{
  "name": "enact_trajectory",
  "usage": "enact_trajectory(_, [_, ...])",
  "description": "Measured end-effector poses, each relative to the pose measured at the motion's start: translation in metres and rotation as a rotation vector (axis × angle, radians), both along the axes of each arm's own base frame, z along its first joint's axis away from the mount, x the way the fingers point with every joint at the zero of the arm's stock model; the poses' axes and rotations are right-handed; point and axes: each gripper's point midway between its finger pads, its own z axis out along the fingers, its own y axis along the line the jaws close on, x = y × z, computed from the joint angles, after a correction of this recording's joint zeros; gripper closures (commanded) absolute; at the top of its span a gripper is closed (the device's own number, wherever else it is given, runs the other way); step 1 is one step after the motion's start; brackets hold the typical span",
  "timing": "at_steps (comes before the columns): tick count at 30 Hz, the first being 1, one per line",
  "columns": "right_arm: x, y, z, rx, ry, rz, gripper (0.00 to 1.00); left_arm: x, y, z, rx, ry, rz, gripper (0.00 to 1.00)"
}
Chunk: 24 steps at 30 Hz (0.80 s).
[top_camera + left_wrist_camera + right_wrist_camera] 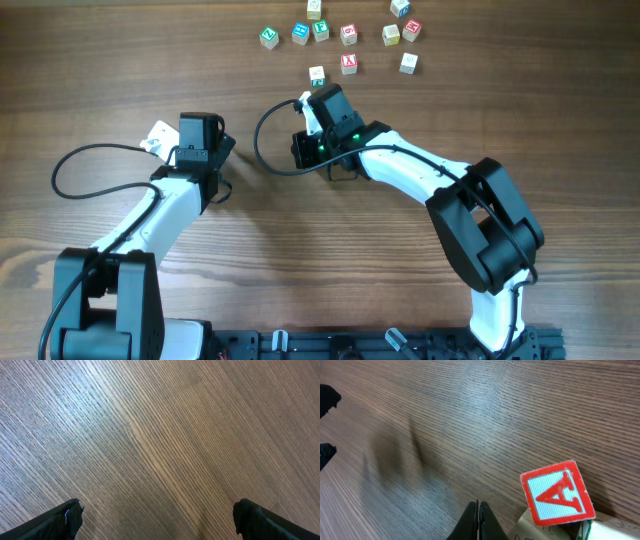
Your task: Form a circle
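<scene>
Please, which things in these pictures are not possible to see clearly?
Overhead: the letters on the cubes are too small to read.
Overhead: the cream cube is cut off by the top edge.
Right wrist: the pale cube by the red A cube is cut off by the bottom edge.
Left wrist: only bare table; no cubes in view.

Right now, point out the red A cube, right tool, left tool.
red A cube [557, 494], right wrist view, centre of its lettered face.
right tool [478, 506], right wrist view, where shut fingertips meet.
left tool [157, 512], left wrist view, midway between open fingertips.
</scene>
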Motion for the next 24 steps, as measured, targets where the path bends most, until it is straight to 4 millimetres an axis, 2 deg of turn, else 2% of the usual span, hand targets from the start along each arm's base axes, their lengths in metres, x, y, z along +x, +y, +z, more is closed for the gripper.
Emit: enact_trajectory(24, [0.000, -0.013, -0.010, -0.076, 0.008, -0.046, 0.95, 0.000, 0.000, 0.000, 0.000, 0.000, 0.000, 0.00])
